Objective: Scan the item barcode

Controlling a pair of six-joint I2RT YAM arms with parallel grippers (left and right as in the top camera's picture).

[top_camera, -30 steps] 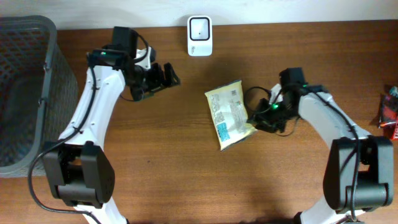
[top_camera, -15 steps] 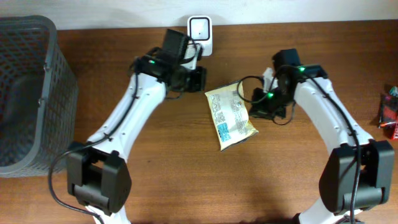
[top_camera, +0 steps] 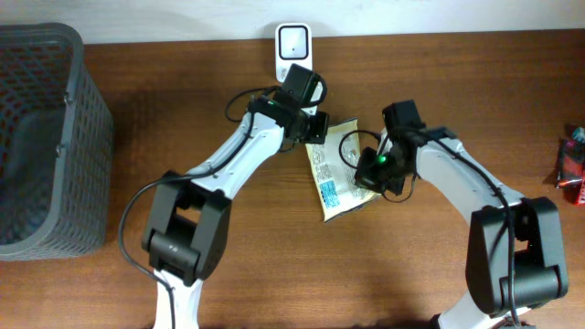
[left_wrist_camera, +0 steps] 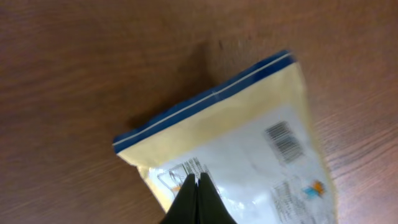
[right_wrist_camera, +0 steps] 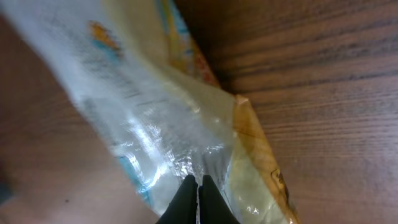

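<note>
Our left pincer (left_wrist_camera: 198, 185) is shut tight, with its tips in the air above the white label of the packet (left_wrist_camera: 249, 118). None of the wrap is caught between them. Our right pincer (right_wrist_camera: 199, 185) is shut too, and it has nipped a fold of the shiny wrap on the other side. The wrap crinkles up toward its tips.

The packet is yellow and lies near the middle of the brown surface (top_camera: 228, 256), between our two arms. It has a blue seal (left_wrist_camera: 205, 96) along one end. The barcode (left_wrist_camera: 283, 140) is on the side facing up, a little way from the left tips. The white scanner (top_camera: 293, 50) stands at the far edge of the surface, just past the packet.

We think this packet is light and soft. It will bend and sag if we lift it by one end (like a small bag of chips). The wrap looks smooth, so it may slip out of a thin pinch. The blue seal is flat and looks stiffer, so that is a good place to hold. We should hold two ends and keep the barcode flat, with no tips over it.
</note>
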